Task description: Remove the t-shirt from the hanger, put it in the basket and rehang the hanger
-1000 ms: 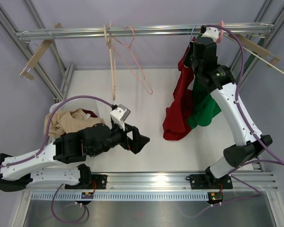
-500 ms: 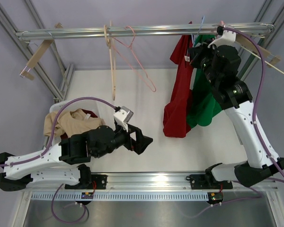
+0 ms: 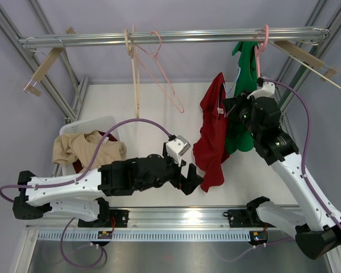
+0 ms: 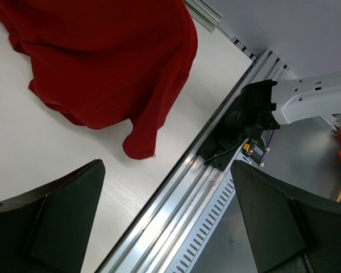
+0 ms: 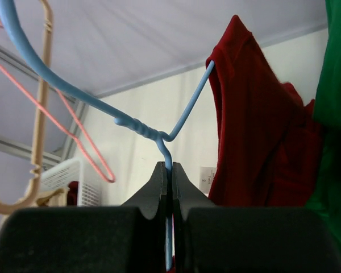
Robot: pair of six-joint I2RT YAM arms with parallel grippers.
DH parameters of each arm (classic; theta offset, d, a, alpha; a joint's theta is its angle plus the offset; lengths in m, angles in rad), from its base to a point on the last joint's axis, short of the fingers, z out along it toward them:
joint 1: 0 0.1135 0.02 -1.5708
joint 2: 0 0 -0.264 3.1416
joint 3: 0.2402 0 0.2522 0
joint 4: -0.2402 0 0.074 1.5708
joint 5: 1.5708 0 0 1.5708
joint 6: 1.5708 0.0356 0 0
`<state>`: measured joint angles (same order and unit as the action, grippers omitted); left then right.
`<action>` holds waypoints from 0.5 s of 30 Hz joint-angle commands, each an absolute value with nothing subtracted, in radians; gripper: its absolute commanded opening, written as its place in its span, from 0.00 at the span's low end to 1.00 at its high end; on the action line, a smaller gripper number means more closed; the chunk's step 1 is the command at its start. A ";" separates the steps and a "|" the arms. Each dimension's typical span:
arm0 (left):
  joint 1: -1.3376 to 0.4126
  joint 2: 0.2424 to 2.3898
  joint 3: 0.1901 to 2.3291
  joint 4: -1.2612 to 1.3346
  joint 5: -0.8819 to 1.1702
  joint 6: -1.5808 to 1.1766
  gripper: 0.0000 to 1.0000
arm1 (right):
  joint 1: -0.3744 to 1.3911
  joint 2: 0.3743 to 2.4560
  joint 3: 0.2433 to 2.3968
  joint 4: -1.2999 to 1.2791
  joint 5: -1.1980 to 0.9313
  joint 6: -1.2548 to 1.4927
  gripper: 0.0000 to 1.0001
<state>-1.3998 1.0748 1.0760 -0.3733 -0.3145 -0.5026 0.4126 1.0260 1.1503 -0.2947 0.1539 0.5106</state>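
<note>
The red t-shirt (image 3: 213, 142) hangs on a blue wire hanger (image 5: 159, 136), off the rail, over the middle right of the table. My right gripper (image 3: 230, 111) is shut on the hanger's neck, just below the twist, as the right wrist view (image 5: 170, 168) shows. In that view the shirt drapes to the right of the jaws (image 5: 256, 131). My left gripper (image 3: 192, 183) is open and empty, low by the shirt's bottom hem. In the left wrist view the hem (image 4: 102, 57) hangs above the table ahead of the open gripper (image 4: 166, 170).
A green t-shirt (image 3: 247, 62) hangs on a pink hanger (image 3: 262, 40) from the top rail (image 3: 176, 37). An empty pink hanger (image 3: 167, 79) and a wooden hanger (image 3: 135, 74) hang further left. A white basket (image 3: 91, 126) holds beige clothes (image 3: 85, 149). An aluminium rail (image 3: 176, 216) runs along the front.
My right arm has taken the hanger with the red shirt off the rail and brought it down and nearer. My left gripper has moved right to the shirt's hem.
</note>
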 commanded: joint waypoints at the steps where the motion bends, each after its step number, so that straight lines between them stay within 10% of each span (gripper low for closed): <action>1: -1.434 1.159 1.156 -0.262 -0.304 -0.486 0.99 | 0.419 0.930 1.189 -0.176 0.112 0.587 0.00; 12: -1.471 1.361 1.331 -0.216 -0.354 -0.417 0.97 | 0.480 0.824 1.221 -0.164 -0.058 0.656 0.00; 15: -1.473 1.382 1.351 -0.212 -0.339 -0.410 0.70 | 0.482 0.799 1.236 -0.155 -0.074 0.669 0.00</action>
<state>-1.4662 1.3708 1.2964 -0.2871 -0.3130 -0.4408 0.4679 0.8371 1.1713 -0.2516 -0.0074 0.6350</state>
